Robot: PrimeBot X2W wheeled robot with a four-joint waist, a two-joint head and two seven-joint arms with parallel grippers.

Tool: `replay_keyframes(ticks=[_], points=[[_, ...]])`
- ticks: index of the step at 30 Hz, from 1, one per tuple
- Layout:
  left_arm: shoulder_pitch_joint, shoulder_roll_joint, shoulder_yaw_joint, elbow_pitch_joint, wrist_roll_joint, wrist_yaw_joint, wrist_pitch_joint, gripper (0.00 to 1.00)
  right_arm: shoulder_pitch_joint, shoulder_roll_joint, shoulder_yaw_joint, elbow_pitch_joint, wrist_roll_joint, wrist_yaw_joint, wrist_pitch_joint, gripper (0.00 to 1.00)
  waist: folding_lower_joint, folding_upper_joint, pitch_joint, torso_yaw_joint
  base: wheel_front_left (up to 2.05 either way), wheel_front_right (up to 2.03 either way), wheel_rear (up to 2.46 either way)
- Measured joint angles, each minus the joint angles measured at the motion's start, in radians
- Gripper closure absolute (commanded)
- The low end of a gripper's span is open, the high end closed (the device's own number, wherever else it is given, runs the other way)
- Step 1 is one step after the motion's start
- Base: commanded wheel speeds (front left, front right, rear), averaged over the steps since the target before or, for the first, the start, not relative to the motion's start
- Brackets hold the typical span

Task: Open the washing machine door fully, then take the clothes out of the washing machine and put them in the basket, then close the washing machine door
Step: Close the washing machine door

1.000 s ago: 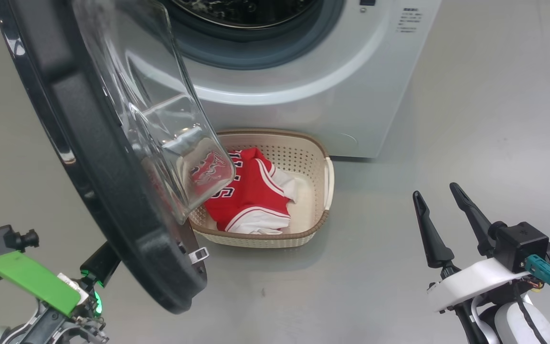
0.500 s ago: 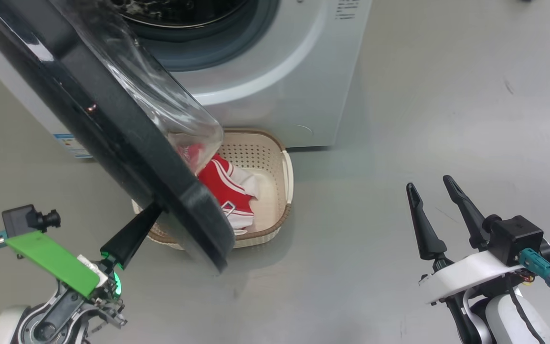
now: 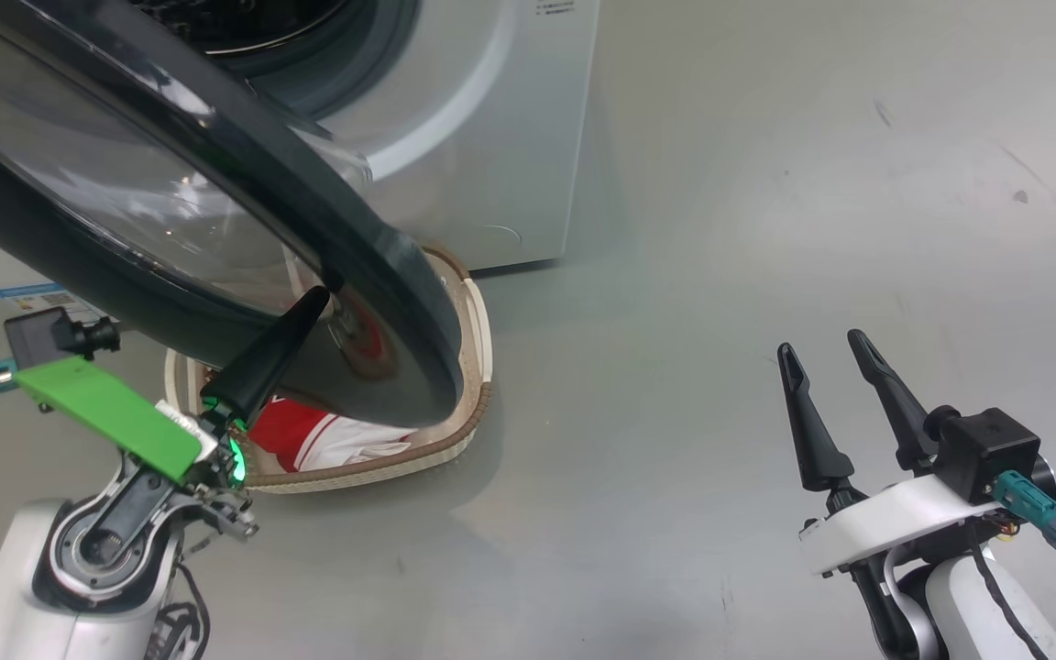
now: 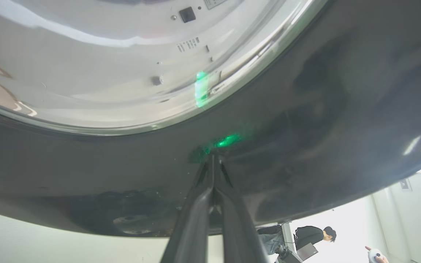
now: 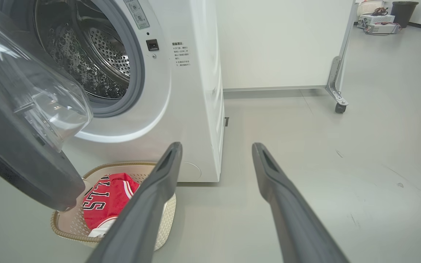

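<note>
The left hand, pressed together against the glossy washing machine door, was judged liable to be slipped off it.

- floor: smooth grey, glossy, a few dark scuffs
- washing machine: white, standing on the floor
- basket: cream, brown rim, on the floor just before the machine's front
- white panel: beyond the machine, on a castor

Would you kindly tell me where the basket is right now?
In the head view, the basket sits on the floor at centre-left, in front of the washing machine, half hidden beneath its partly open door.
</note>
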Motion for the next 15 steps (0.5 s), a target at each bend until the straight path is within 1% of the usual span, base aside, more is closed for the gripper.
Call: replay_keyframes(ticks=[4, 7, 9, 15], points=[[-0.039, -0.010, -0.015, 0.032, 0.005, 0.001, 0.002, 1.00, -0.004, 0.000, 0.000, 0.005, 0.000, 0.000, -0.004, 0.00, 0.0000, 0.0000, 0.006, -0.019, 0.00, 0.00, 0.00], [-0.080, -0.018, -0.020, 0.064, 0.016, 0.011, 0.001, 1.00, -0.012, 0.001, 0.006, 0.008, 0.000, 0.011, -0.008, 0.00, 0.0000, 0.0000, 0.013, -0.035, 0.00, 0.00, 0.00], [-0.107, -0.018, -0.017, 0.087, 0.039, 0.014, -0.002, 1.00, -0.022, 0.004, 0.016, 0.014, 0.000, 0.018, -0.009, 0.00, 0.0000, 0.0000, 0.018, -0.046, 0.00, 0.00, 0.00], [-0.180, -0.021, 0.009, 0.160, 0.059, 0.035, -0.036, 1.00, -0.034, 0.018, 0.029, 0.025, 0.000, 0.024, -0.014, 0.00, 0.0000, 0.0000, 0.029, -0.086, 0.00, 0.00, 0.00]])
